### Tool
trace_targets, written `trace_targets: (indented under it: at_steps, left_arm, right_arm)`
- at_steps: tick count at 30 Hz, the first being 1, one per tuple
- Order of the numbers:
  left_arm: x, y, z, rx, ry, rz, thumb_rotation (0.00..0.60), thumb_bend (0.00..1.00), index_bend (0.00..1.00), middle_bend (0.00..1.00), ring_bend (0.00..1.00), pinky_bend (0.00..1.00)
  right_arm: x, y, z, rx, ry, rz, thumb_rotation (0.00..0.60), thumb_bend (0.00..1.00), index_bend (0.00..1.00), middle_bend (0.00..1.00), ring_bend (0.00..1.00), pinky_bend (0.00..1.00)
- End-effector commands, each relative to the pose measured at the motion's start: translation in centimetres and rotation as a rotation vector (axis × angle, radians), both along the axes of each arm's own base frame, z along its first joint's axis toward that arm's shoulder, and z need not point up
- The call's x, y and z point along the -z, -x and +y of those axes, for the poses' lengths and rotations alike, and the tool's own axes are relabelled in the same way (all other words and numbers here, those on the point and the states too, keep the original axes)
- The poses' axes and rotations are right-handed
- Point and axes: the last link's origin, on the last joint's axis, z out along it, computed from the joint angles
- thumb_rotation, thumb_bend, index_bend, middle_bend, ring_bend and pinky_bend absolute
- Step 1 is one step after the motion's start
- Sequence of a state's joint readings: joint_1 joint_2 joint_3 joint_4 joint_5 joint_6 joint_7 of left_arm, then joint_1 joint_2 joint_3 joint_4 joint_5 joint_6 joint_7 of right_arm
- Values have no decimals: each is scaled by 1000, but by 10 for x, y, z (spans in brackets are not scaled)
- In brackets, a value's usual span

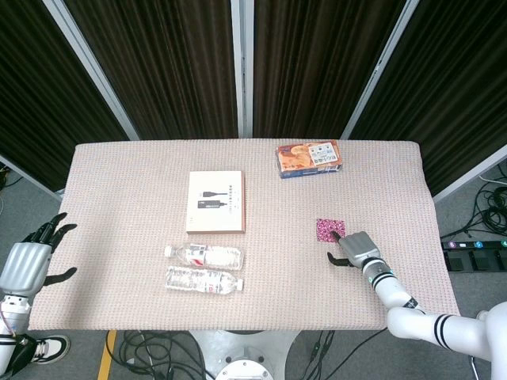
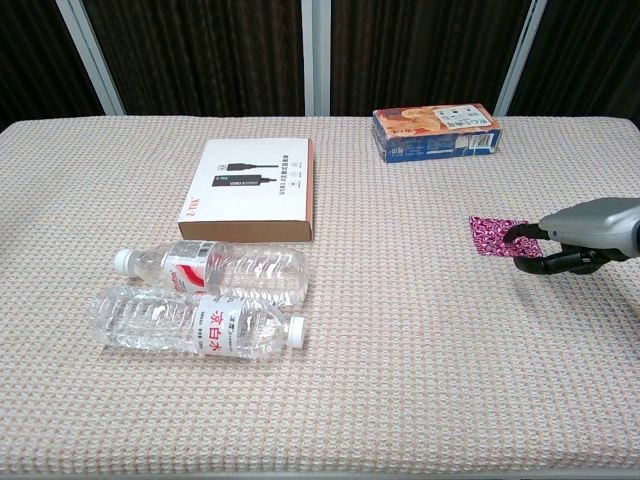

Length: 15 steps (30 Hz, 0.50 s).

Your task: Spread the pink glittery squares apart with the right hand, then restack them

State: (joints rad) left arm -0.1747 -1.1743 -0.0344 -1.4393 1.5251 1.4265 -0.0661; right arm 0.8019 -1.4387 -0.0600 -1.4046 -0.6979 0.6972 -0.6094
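Squares (image 1: 329, 229) look like one stack w/ slight spread visible. Your right hand (image 1: 354, 250) has fingertip on stack edge, gripping nothing; spreading + restacking remain.
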Motion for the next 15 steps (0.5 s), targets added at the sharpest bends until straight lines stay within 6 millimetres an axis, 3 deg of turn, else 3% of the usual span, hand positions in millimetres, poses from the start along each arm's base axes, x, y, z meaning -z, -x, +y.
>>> trace_targets:
  at_steps: [1,15]
  left_arm:
    - [-1,1,0,-1,-1,1,600,0,261,188,208,389]
    - [-1,4,2,-12,-2,7,600,0,260,188,208,389]
  right_arm:
    - [2,1,-2,5,-4,10,0,393,66,1000,1000,985]
    - [4,0,-19,4,15,21,0,395,66,1000,1000,984]
